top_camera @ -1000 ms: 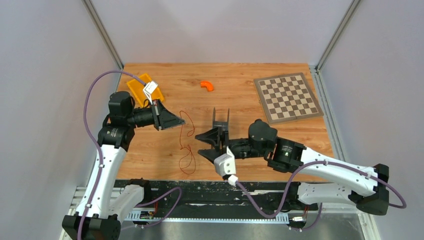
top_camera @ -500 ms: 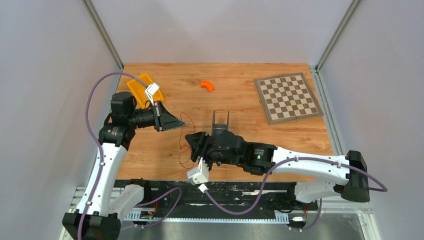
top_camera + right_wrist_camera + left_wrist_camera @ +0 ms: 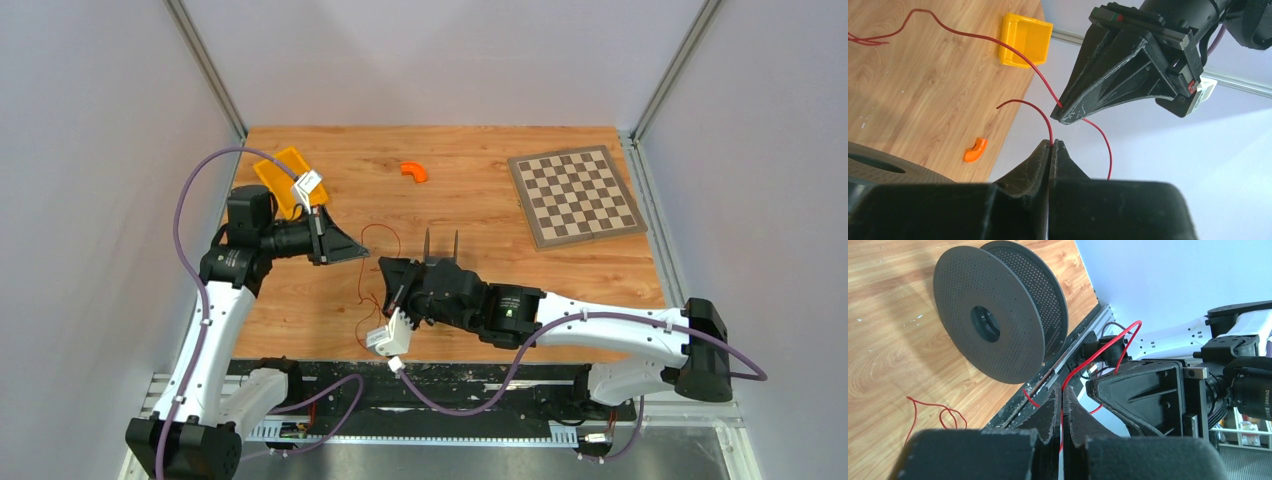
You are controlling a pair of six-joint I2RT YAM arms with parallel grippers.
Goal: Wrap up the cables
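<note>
Both the left gripper and right gripper pinch shut on the thin red flexible wire, likely light, springy, slippery, best held in short spans.

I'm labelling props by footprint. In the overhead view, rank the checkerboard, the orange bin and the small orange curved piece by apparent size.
1. Checkerboard, clearly largest.
2. Orange bin, partly covered, still clearly second.
3. Orange curved piece, smallest.
</note>
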